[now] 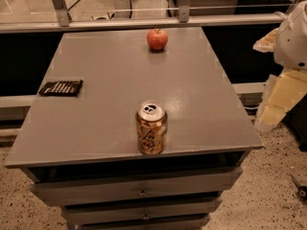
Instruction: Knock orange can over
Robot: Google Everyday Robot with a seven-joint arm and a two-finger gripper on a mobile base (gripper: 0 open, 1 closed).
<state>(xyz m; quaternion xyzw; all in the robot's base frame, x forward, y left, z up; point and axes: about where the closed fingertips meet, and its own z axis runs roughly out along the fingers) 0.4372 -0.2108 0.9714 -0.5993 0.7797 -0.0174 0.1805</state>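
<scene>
The orange can (151, 128) stands upright near the front edge of the grey table (105, 80). It has orange-gold and brown sides with pale script and a silver top with a pull tab. My gripper (277, 104) hangs off the table's right side as a pale cream part below the white arm (292, 37). It is well to the right of the can and not touching it.
A red apple (157, 39) sits at the table's far edge. A flat dark packet (61, 87) lies at the left edge. Drawers (139, 190) run below the tabletop. A metal rail (144, 22) crosses behind. Speckled floor lies to the right.
</scene>
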